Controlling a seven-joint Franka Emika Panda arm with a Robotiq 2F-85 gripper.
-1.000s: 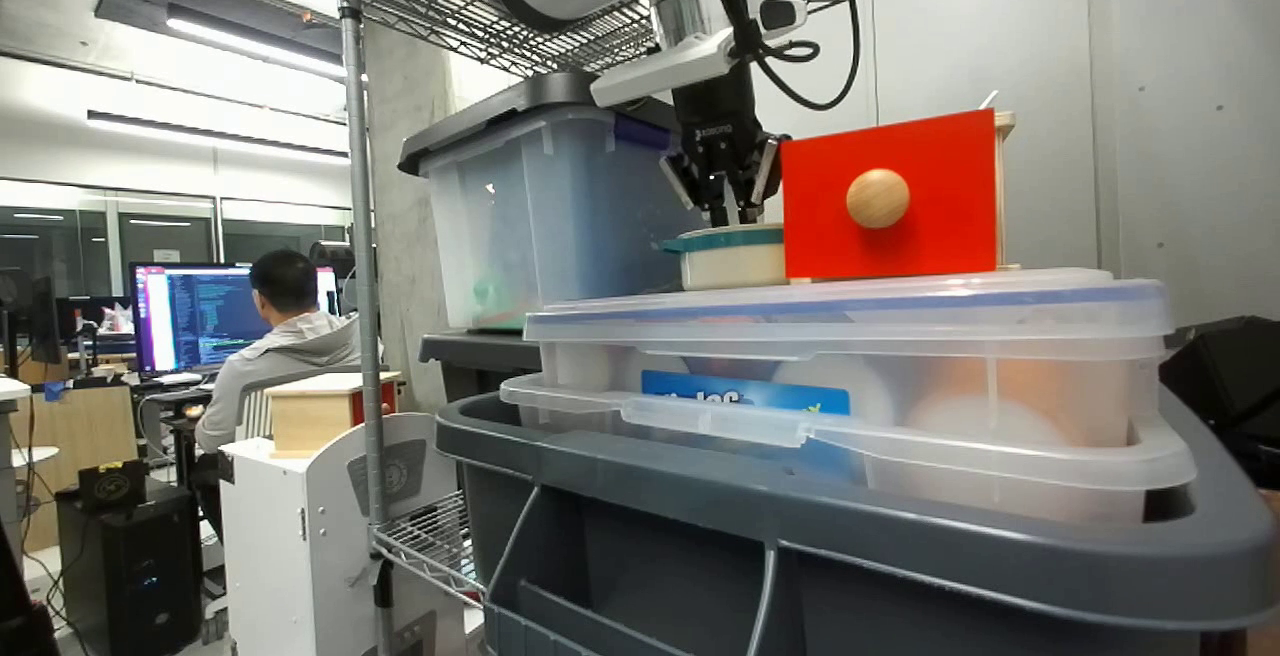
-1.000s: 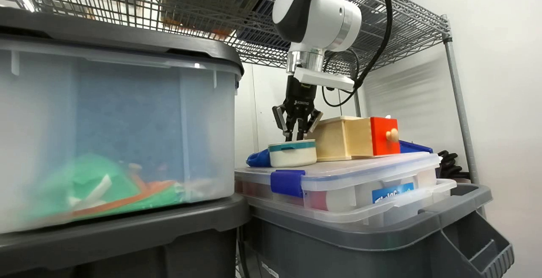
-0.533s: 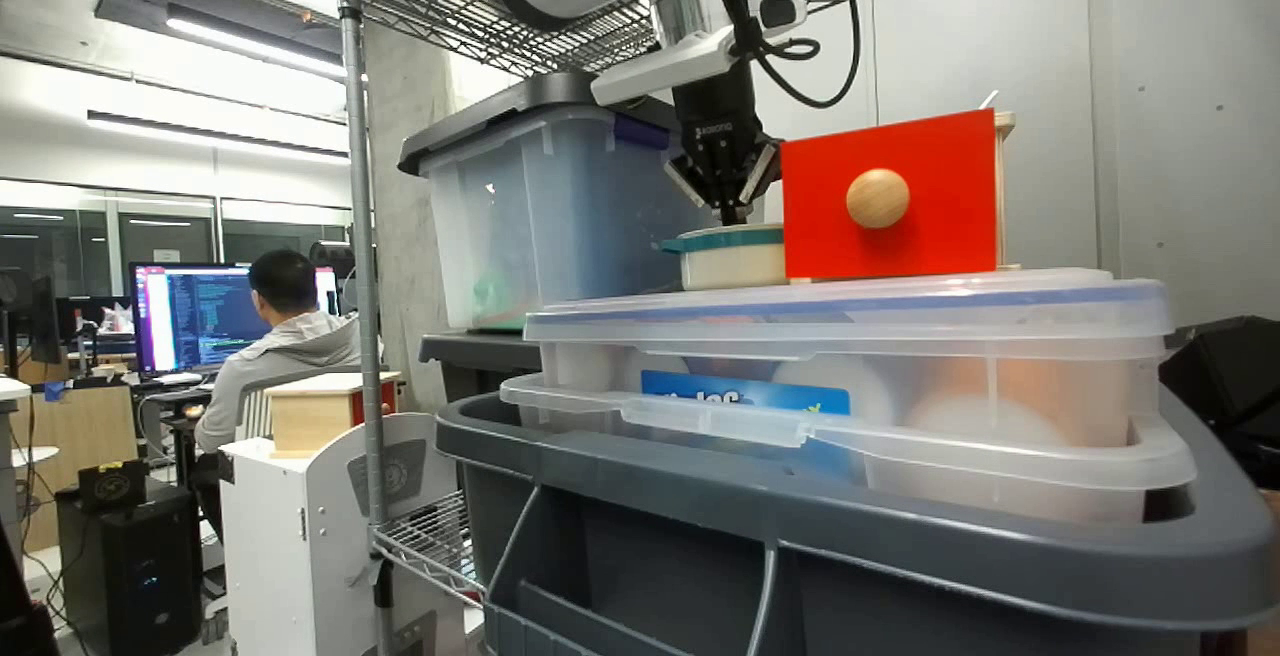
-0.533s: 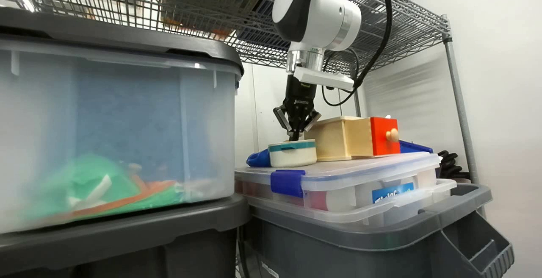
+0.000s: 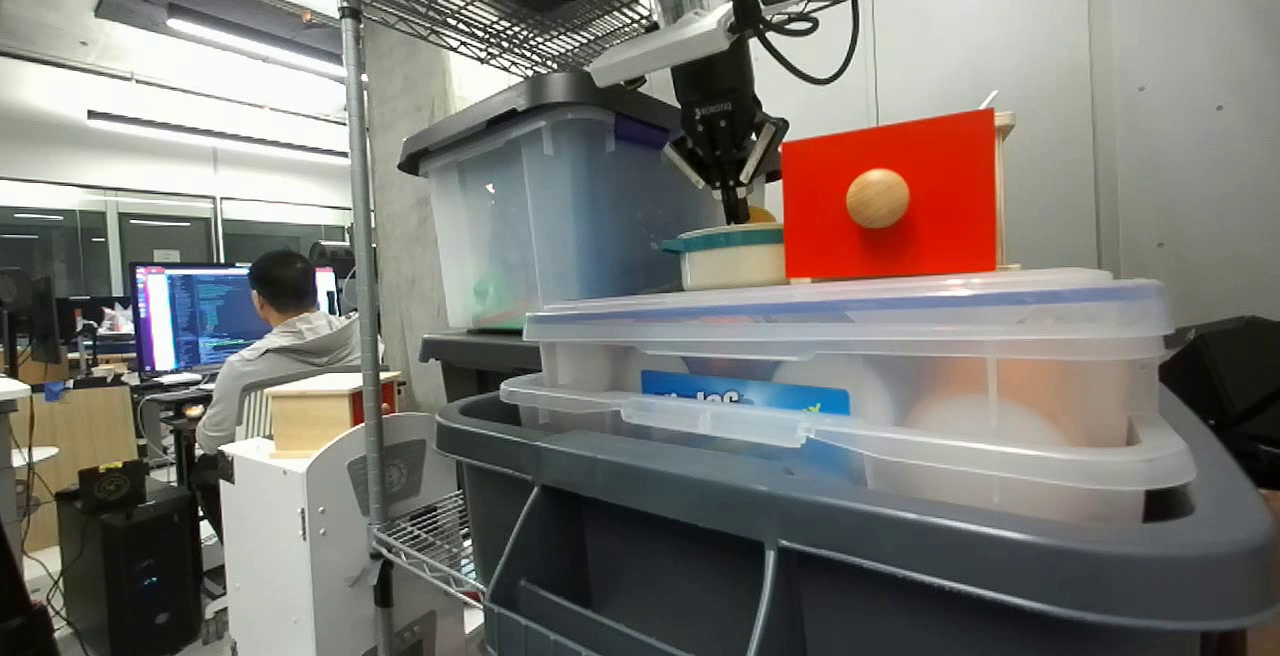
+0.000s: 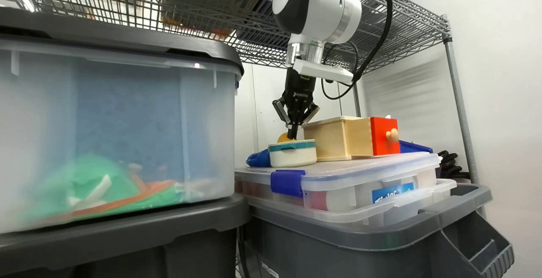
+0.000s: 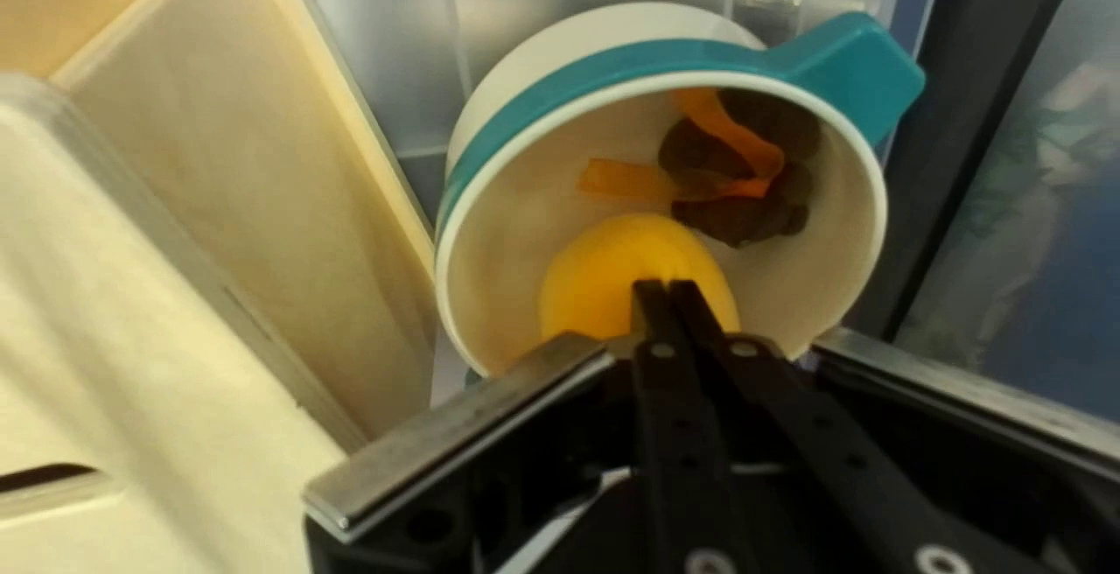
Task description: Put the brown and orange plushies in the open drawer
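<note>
The yellow-orange plushie point(image 7: 630, 268) sits near the middle of the wrist view, nipped between the tips of the pincer point(image 7: 667, 294), which is clenched on it. It pokes above the rim of a cream pot point(image 7: 604, 80) with a teal band; how far it dips inside I can't make out. Only the wrist view lets me peer down into that pot, where a brown plushie point(image 7: 739, 222) lies toward the upper right, orange strips point(image 7: 626, 180) against it. In both exterior views the pot's wall hides the brown one, and just a yellow curve rises past the rim.

Right beside the pot stands a wooden box point(image 6: 326, 140) with a red-fronted drawer point(image 5: 935, 196), its round knob point(image 5: 878, 198) turned outward. In an exterior view, right of centre, the drawer's pale side point(image 6: 359, 137) shows it pulled out.

The table point(image 6: 360, 165) under it all is the lid of a clear storage box, stacked on a grey tub point(image 5: 900, 576), and a wire shelf point(image 6: 203, 15) spans the top of both exterior views. A blue item point(image 6: 259, 158) peeks out just left of the pot in an exterior view. In an exterior view, at the left, someone in a grey hoodie point(image 5: 290, 366) sits before a monitor point(image 5: 195, 316).
</note>
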